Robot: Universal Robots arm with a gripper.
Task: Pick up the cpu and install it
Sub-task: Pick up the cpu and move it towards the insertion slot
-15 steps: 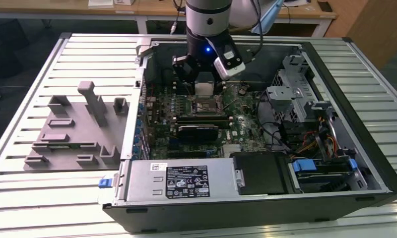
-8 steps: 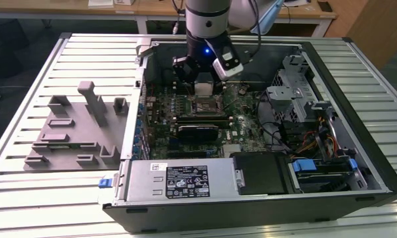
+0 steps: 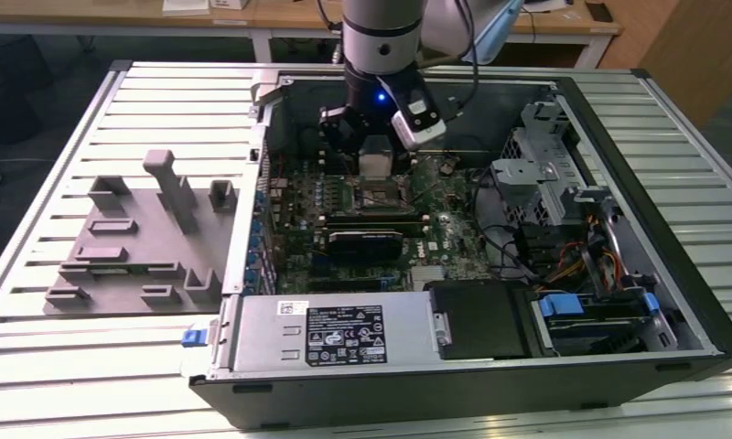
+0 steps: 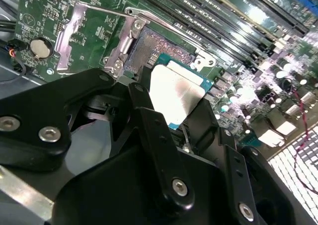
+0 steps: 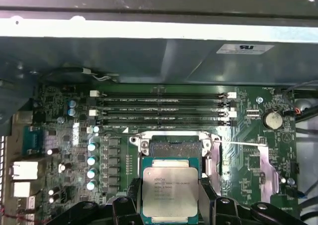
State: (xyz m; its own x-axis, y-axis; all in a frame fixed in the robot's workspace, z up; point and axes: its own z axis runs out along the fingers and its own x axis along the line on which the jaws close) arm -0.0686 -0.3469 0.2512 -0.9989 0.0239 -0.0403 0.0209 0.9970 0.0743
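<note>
The exterior view looks steeply down from high and well back, taking in the whole desk [image 3: 48,366] and the open case [image 3: 695,311]. Both wrist views sit close behind my gripper [image 5: 170,205] [image 4: 174,108], facing the board [image 5: 238,135]: the first squarely, the second nearer and tilted. All three share the socket [image 3: 375,195]; both wrist views share the cpu [image 5: 170,187] [image 4: 176,93]

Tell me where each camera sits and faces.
Exterior view: off the arm, looking down into the open computer case; arm and gripper show.
First wrist view: on the arm, facing the motherboard; gripper holding the cpu.
Second wrist view: on the arm, looking past the gripper body.
Both wrist views share cpu and socket.
</note>
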